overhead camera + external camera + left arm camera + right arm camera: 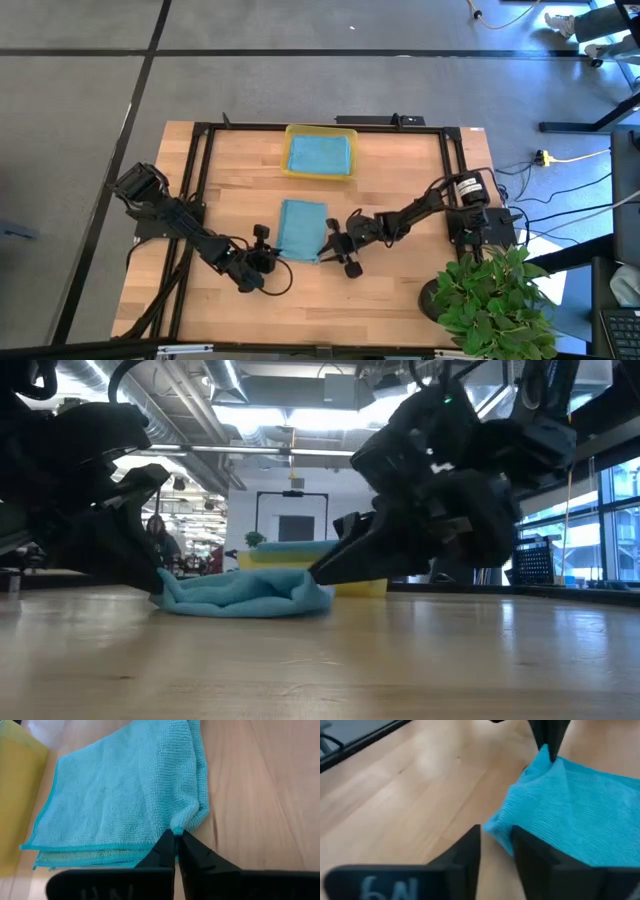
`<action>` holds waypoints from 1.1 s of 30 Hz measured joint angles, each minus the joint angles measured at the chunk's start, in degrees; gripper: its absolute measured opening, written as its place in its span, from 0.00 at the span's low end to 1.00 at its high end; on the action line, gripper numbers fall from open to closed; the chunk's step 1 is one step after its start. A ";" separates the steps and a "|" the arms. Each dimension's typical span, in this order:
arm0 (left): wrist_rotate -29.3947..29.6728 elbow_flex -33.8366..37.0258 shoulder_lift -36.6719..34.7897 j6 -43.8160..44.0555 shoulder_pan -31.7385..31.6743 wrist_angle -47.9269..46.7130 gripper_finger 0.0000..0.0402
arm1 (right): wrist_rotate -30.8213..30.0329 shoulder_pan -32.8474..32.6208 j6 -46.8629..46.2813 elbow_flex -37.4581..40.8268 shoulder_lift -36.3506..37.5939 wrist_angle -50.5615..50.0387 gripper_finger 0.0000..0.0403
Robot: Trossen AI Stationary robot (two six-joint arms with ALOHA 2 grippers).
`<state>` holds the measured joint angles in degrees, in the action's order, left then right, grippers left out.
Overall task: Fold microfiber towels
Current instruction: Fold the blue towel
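The left gripper's (176, 840) fingers are pinching together on a corner of the folded teal towel (302, 229) lying mid-worktop. The right gripper's (496, 837) fingers are standing slightly apart at the towel's opposite near corner. Toward the worktop's far edge, a yellow tray (291, 166) is holding another teal towel (320, 154).

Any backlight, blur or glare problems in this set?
Low view: bright ceiling lights behind leave both arms as dark silhouettes, towel still readable. Right wrist view: the near fingers are soft. Left wrist view: sharp on the weave. High view: evenly lit, no glare.
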<state>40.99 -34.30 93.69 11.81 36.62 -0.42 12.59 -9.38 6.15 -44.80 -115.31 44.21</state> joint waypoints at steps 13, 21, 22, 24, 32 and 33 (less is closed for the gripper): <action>-0.96 -0.04 -0.09 0.24 -0.28 0.06 0.00 | -34.29 -12.85 21.85 -0.44 0.17 -3.09 0.64; -1.91 -0.07 -0.09 0.26 -1.11 0.12 0.00 | -35.30 -12.11 18.22 -3.93 0.00 -10.16 0.64; -1.96 -0.07 -0.09 0.26 -1.10 0.12 0.00 | -34.62 -11.62 17.29 -4.77 -0.04 -11.92 0.64; -2.41 -0.07 -0.09 0.26 -1.09 0.12 0.00 | -33.28 -10.53 15.43 -6.29 -0.13 -15.21 0.64; -2.54 -0.07 -0.11 0.20 -1.09 0.10 0.00 | -28.18 -8.16 13.86 -8.74 -0.13 -17.88 0.60; -2.54 -0.07 -0.11 0.17 -1.09 0.10 0.00 | -27.53 -8.06 13.86 -8.74 -0.13 -17.94 0.59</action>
<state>38.46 -34.37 93.58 11.99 35.53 -0.32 -14.94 -17.45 20.02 -53.54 -115.44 26.26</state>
